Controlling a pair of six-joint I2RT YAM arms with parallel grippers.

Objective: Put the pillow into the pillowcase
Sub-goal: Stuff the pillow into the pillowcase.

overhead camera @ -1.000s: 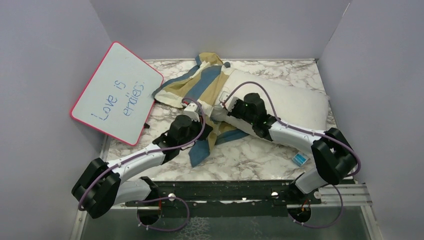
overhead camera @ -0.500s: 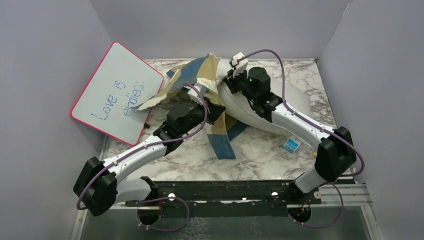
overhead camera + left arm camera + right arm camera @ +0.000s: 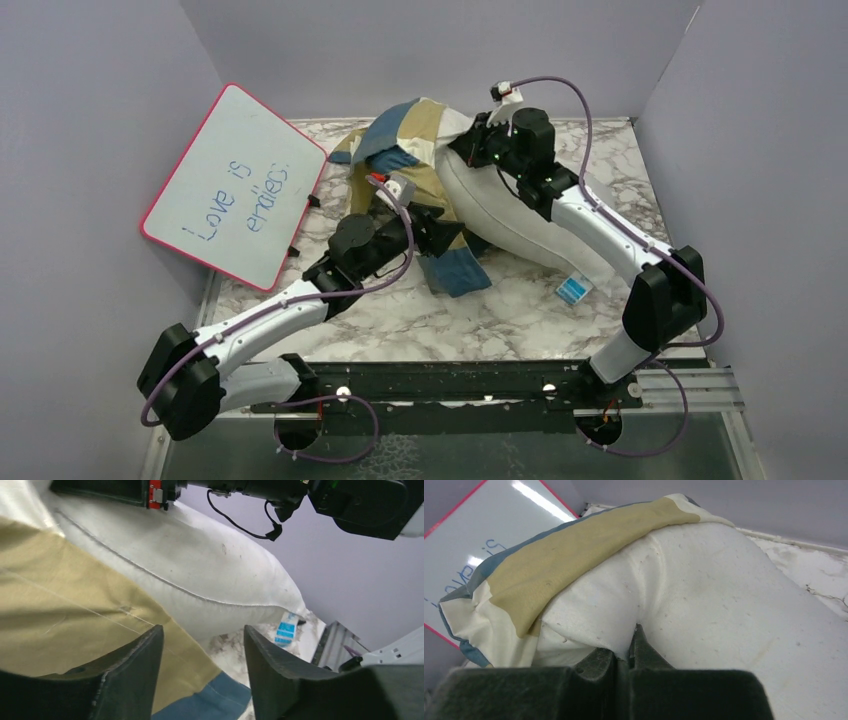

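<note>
The top external camera sits above and behind the arm bases, looking down and forward over the whole grey-veined white marble table [image 3: 500,310], near edge to far edge, far enough back to hold both arms. The left wrist camera is low and close, looking past the left gripper [image 3: 202,630] toward the table's right near corner, up along the plump white fabric pillow [image 3: 210,565] and the limp blue, tan and cream checked pillowcase [image 3: 65,610]. The right wrist camera sits hard against the pillow behind the right gripper [image 3: 626,647], facing the far left corner. All three views share pillow and pillowcase. The top and left wrist views share the small blue tag [image 3: 572,290], and the top and right wrist views share the pink-rimmed whiteboard [image 3: 235,185]
</note>
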